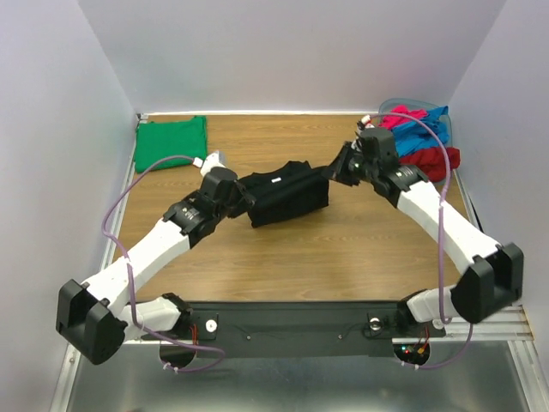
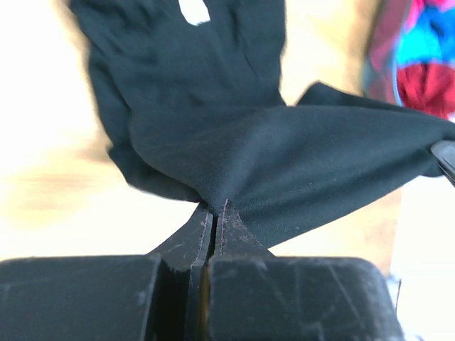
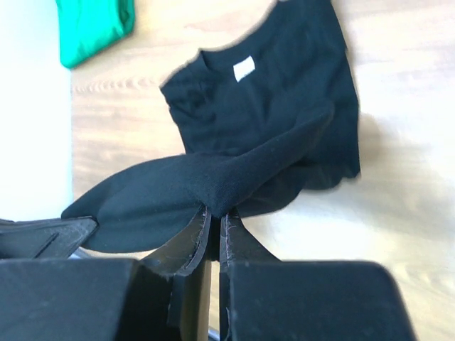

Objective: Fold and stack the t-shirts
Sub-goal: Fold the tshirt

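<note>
A black t-shirt (image 1: pixel 286 194) with a small white label lies partly folded at the table's middle. My left gripper (image 1: pixel 244 199) is shut on its left edge, seen pinched in the left wrist view (image 2: pixel 215 207). My right gripper (image 1: pixel 336 170) is shut on its right edge, seen pinched in the right wrist view (image 3: pixel 215 211). The cloth (image 3: pixel 270 121) is lifted and stretched between both grippers. A folded green t-shirt (image 1: pixel 171 142) lies at the far left corner. Red, blue and pink t-shirts (image 1: pixel 422 137) are bunched at the far right.
A grey-blue plastic tub (image 1: pixel 403 106) holds the bunched shirts at the far right corner. White walls close in the wooden table (image 1: pixel 326 257) on three sides. The arm bases sit on a black bar (image 1: pixel 292 322) at the near edge.
</note>
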Robot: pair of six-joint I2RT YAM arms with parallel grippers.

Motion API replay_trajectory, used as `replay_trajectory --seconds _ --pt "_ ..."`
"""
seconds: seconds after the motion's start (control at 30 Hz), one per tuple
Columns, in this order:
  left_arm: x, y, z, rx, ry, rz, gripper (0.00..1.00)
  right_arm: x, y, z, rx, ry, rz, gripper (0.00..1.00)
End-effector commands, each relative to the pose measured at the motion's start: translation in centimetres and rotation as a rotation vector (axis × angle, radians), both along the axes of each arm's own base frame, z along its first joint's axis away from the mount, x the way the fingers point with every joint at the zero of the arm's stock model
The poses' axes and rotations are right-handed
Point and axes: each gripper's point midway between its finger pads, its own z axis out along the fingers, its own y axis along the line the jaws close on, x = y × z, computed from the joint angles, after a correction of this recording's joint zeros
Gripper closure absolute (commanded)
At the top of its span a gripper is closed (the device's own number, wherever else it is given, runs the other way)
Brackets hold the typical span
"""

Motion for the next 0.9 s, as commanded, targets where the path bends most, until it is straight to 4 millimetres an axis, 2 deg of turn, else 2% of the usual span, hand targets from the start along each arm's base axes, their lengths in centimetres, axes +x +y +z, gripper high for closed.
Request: replay_trajectory --seconds 0.0,0.03,0.07,0.13,0.17,0.2,0.27,0.3,0.33,0.37,0.4,0.43,0.5,0.57,0.6,0.63,0.67,0.7,0.73,0.77,0.8,0.83,0.87 --pt "3.6 1.9 2.9 0.006 -0.097 0.057 1.00 4.5 1.0 3.5 0.000 -0.133 -0.013 1.00" --pt "4.0 2.1 2.5 0.014 -0.092 0.063 1.00 5.2 1.1 3.6 -0.003 -0.138 -0.014 1.00" --pt "4.7 2.2 2.5 0.021 -0.092 0.065 1.00 6.2 1.6 2.3 -0.017 -0.112 -0.004 0.99" --pt "5.8 2.6 2.6 0.023 -0.101 0.082 1.00 7.6 1.9 2.0 -0.020 -0.107 -0.001 1.00" --pt "6.9 3.0 2.7 0.038 -0.107 0.091 1.00 8.5 2.1 3.1 -0.010 -0.130 -0.001 1.00" --pt "7.4 3.2 2.6 0.044 -0.104 0.097 1.00 9.7 2.3 1.8 -0.022 -0.105 -0.004 1.00" --pt "8.9 3.8 3.4 0.052 -0.118 0.109 1.00 10.9 2.3 1.6 -0.016 -0.099 -0.008 1.00" --pt "9.7 4.0 2.4 0.075 -0.095 0.110 1.00 11.7 2.6 2.2 -0.004 -0.110 -0.004 1.00" --pt "10.3 4.0 2.8 0.075 -0.098 0.109 1.00 12.4 2.7 1.0 -0.009 -0.086 -0.007 1.00" --pt "11.1 4.5 2.7 0.079 -0.093 0.117 1.00 13.0 2.6 0.6 -0.007 -0.079 -0.013 1.00" --pt "11.8 4.4 1.5 0.093 -0.069 0.107 1.00 13.6 2.5 0.8 -0.005 -0.085 -0.018 1.00" --pt "12.3 4.4 1.2 0.095 -0.062 0.102 1.00 14.1 2.5 0.5 -0.007 -0.080 -0.023 1.00" --pt "13.9 4.5 0.0 0.108 -0.033 0.097 1.00 15.2 2.0 -1.4 -0.022 -0.050 -0.041 1.00" --pt "14.9 4.0 -0.2 0.105 -0.017 0.066 1.00 16.2 1.8 -2.8 -0.034 -0.031 -0.042 1.00" --pt "15.4 3.7 -1.8 0.106 0.024 0.047 1.00 16.5 1.7 -3.4 -0.041 -0.025 -0.036 1.00" --pt "15.9 3.6 -2.1 0.110 0.030 0.044 1.00 17.0 1.8 -3.3 -0.038 -0.029 -0.032 1.00" --pt "16.7 3.5 -1.8 0.108 0.022 0.041 1.00 17.5 1.8 -4.6 -0.046 -0.010 -0.034 1.00" --pt "17.3 3.5 -3.5 0.124 0.055 0.047 1.00 17.9 1.8 -5.1 -0.053 -0.007 -0.030 1.00" --pt "17.8 3.7 -4.1 0.130 0.070 0.051 1.00 18.2 1.9 -5.5 -0.056 -0.004 -0.026 1.00" --pt "18.9 4.2 -3.7 0.129 0.066 0.062 1.00 19.2 1.9 -5.0 -0.053 -0.023 -0.027 1.00" --pt "19.2 4.2 -5.4 0.132 0.115 0.052 1.00 19.9 2.0 -6.7 -0.067 -0.005 -0.007 0.99" --pt "20.1 4.8 -6.0 0.129 0.128 0.065 1.00 20.7 2.4 -5.9 -0.055 -0.036 0.035 0.99" --pt "20.4 5.1 -5.6 0.123 0.121 0.069 1.00 21.1 2.7 -6.1 -0.041 -0.033 0.053 0.99"
